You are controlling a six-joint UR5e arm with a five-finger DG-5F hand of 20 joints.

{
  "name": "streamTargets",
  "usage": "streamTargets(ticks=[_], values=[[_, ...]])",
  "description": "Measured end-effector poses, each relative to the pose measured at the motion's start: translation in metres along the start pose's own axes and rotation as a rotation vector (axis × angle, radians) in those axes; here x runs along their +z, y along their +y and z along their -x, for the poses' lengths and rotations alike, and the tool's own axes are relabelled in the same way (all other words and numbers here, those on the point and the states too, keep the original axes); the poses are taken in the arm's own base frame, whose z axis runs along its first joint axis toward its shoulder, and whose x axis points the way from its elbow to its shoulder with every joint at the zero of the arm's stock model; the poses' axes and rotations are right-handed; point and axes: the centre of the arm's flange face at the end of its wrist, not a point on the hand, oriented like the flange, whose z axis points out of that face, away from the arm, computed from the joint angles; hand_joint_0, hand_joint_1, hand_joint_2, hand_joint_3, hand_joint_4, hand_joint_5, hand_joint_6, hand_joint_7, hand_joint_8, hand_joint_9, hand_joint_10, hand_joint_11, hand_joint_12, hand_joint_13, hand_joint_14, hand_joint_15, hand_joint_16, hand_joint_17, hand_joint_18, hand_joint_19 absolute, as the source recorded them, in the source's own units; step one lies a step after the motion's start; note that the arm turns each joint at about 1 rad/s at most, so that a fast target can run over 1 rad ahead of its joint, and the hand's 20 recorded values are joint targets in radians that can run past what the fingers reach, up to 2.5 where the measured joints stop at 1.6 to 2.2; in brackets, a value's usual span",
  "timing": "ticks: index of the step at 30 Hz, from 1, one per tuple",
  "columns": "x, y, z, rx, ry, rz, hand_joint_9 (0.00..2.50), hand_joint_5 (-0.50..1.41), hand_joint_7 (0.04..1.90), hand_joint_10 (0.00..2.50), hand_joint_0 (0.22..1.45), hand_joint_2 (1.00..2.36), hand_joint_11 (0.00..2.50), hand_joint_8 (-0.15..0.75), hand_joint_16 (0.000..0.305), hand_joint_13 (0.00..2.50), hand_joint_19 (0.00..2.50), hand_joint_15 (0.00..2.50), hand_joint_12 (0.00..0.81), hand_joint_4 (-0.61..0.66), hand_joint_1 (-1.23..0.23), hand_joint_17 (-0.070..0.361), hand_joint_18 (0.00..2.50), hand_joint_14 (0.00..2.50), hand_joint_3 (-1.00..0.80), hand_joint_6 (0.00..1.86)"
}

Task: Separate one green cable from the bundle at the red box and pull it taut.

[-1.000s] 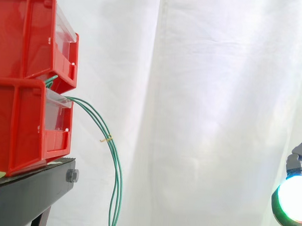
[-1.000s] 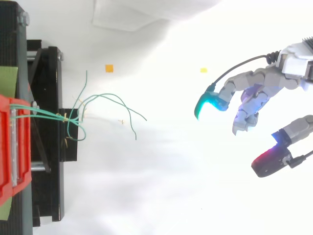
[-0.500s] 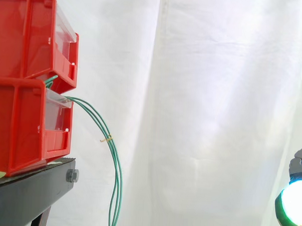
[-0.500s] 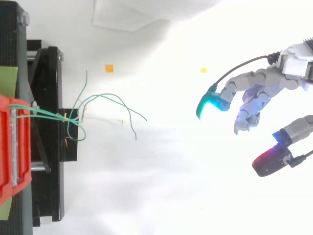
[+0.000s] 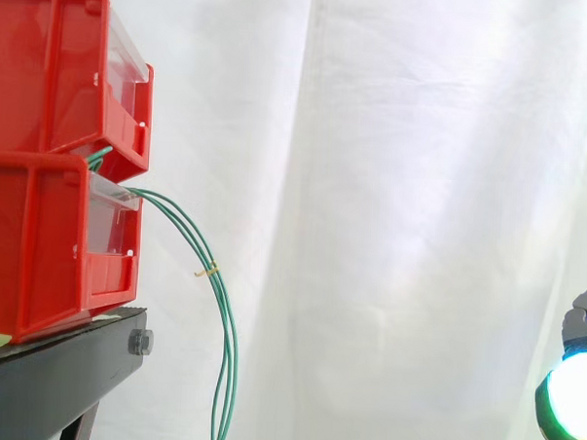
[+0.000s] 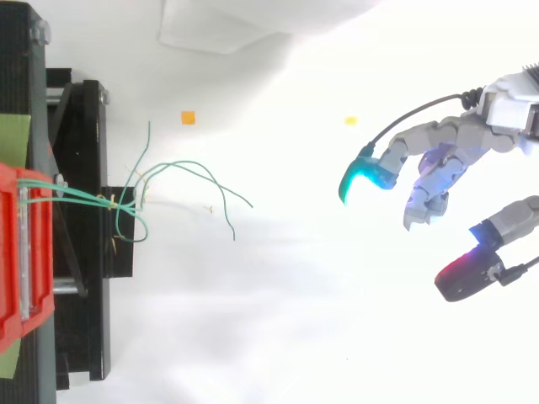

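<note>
Two red bins point(image 5: 40, 219) sit stacked at the far left on a black stand point(image 5: 53, 375). The green cables point(image 5: 223, 324) come out of the gap between the bins, arch to the right and hang down loose past the stand's edge. A small pale tie point(image 5: 207, 271) pinches them together partway down the arch. From above, their free ends point(image 6: 221, 187) splay apart in thin curls just right of the stand. These cables look light, thin and springy, and are likely slick. A broad grab would gather several, so a pinch on one splayed end, beyond the tie, seems the best hold. The pull should be gentle, since the tie may drag the neighbouring cables along. Well apart at the right, the hand point(image 6: 455, 143) hovers with its fingers point(image 6: 364, 178) loosely spread and gently bent, grasping nothing.
</note>
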Motion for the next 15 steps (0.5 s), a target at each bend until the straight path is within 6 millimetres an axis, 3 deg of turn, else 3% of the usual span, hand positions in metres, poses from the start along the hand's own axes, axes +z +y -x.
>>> streamTargets(ticks=[15], values=[[-0.0037, -0.0029, -0.0022, -0.007, 0.018, -0.033, 0.92, -0.19, 0.72, 0.01, 0.54, 1.00, 0.57, 0.186, 0.035, 1.03, 0.61, 0.57, 0.319, 0.13, -0.68, 0.078, 0.60, 0.02, -0.50, 0.50]])
